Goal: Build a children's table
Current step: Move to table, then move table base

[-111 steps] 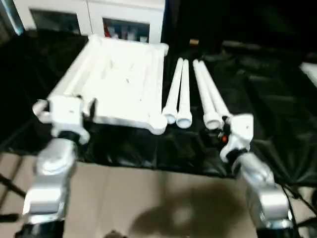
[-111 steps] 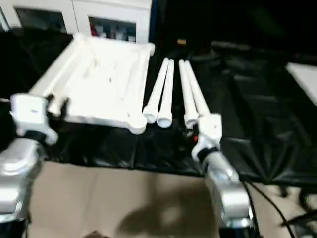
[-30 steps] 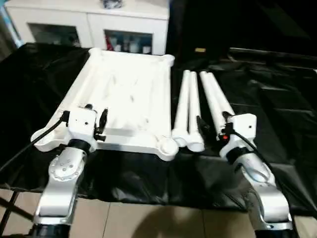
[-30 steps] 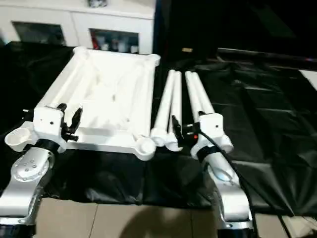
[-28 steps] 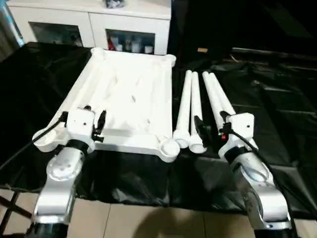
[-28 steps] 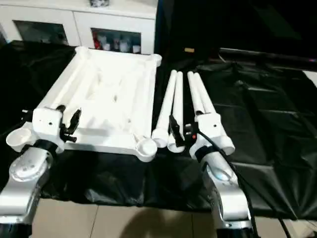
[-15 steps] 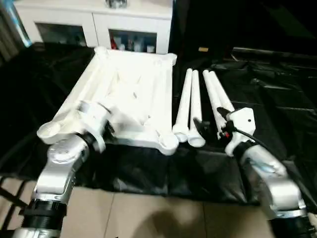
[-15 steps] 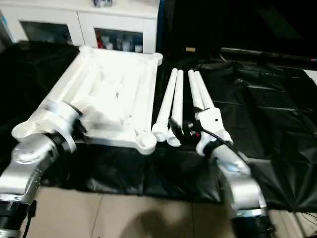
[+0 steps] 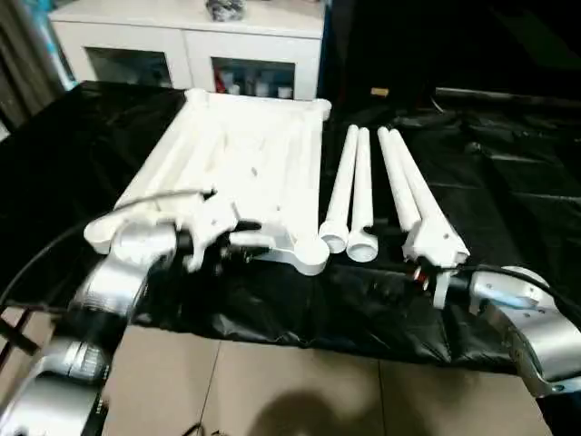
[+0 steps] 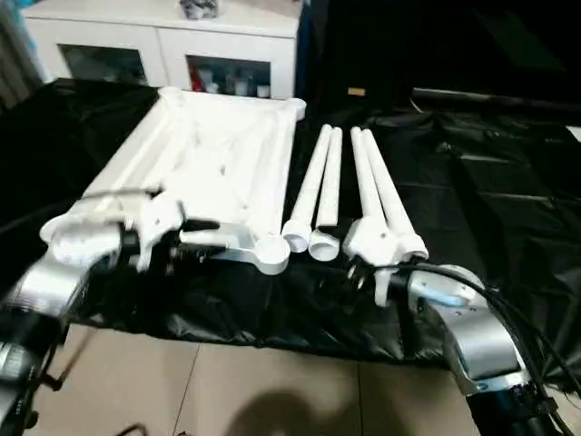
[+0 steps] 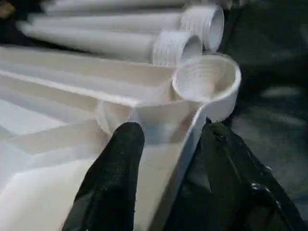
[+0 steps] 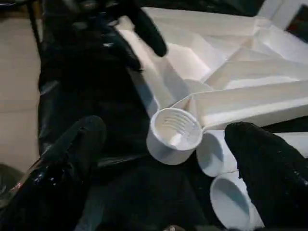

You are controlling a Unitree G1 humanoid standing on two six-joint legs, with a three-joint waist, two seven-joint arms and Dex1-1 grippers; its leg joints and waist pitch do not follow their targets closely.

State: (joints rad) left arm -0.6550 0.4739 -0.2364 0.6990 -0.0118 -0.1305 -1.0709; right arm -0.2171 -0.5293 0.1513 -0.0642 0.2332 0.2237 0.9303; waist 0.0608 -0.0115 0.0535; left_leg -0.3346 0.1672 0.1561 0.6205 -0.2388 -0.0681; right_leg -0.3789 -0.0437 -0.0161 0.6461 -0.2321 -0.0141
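The white plastic rectangular tabletop point(image 9: 245, 173) lies ribbed side up on black sheeting point(image 9: 508, 200), sockets exposed for threading. Four white tapered tube legs point(image 9: 381, 186) wait just beside. The left gripper point(image 11: 168, 159) straddles its near rim, half-open; the right gripper point(image 12: 163, 159) gapes wide.

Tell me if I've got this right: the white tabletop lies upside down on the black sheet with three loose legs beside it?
Not quite: four legs lie beside the tabletop, not three, as the left eye view shows. The rest holds: it lies ribbed side up on the black sheet.
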